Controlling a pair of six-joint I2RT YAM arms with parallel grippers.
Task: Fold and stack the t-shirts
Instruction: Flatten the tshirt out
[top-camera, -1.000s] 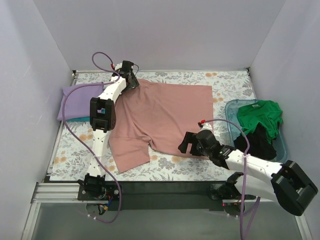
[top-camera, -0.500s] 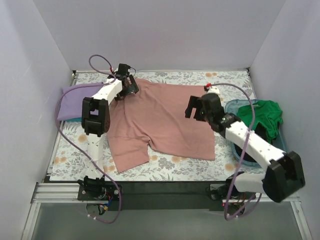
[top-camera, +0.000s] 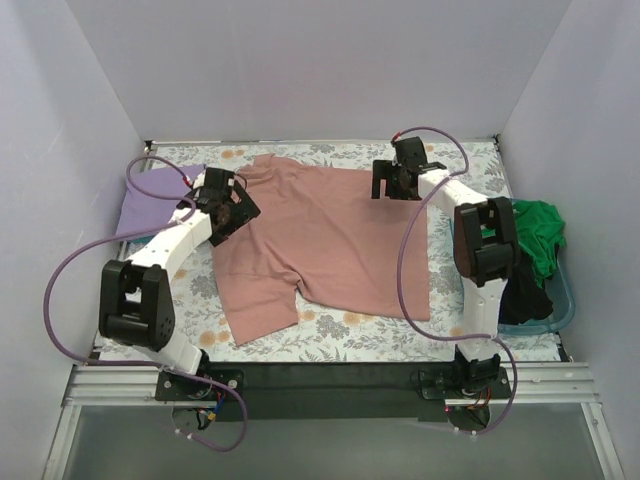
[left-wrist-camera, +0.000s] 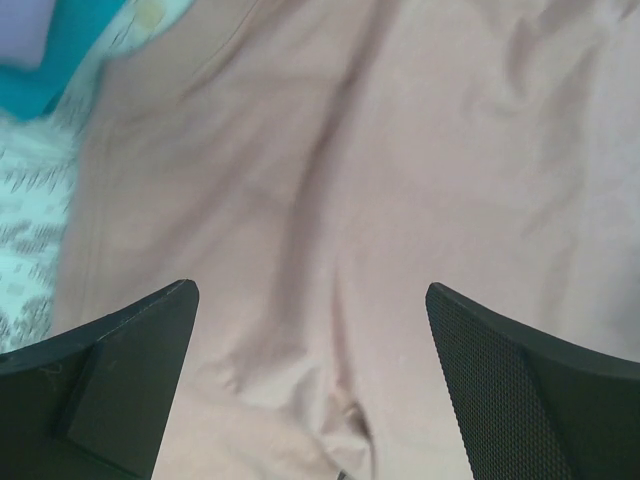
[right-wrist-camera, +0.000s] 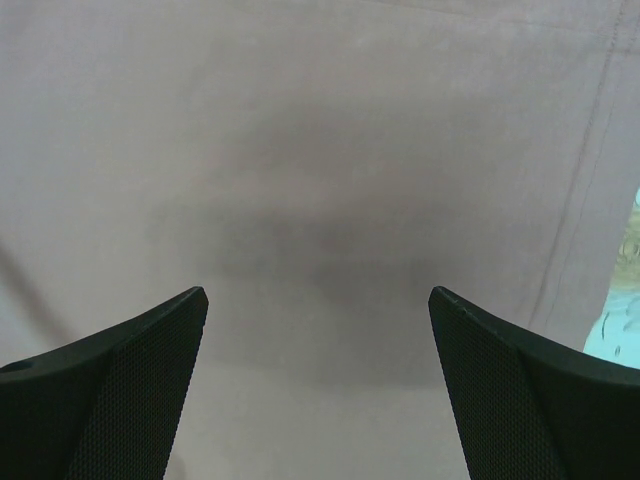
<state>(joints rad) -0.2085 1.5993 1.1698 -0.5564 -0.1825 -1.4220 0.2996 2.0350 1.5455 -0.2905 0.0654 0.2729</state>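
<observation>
— Top external: where's the dusty pink cloth t-shirt (top-camera: 330, 240)?
— Spread flat on the floral counter (top-camera: 450, 160), with a folded lavender t-shirt (top-camera: 150, 200) just left of it.
— The end effectors?
— Left end effector (top-camera: 232, 205) over the pink shirt's left shoulder, right end effector (top-camera: 393, 186) over its far right corner. Both have their fingers spread.

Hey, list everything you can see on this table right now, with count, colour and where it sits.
pink t-shirt: one, dusty pink, spread flat mid-table
lavender t-shirt: one, lavender, far left
teal t-shirt: one, teal, edge showing beside the lavender one
green t-shirt: one, green, bunched in the tub
black t-shirt: one, black, in the tub, nearer side
tub: one, translucent teal, right edge
table cover: one, floral
cables: two, purple, one per arm
left gripper: open, over the pink shirt
right gripper: open, over the pink shirt
</observation>
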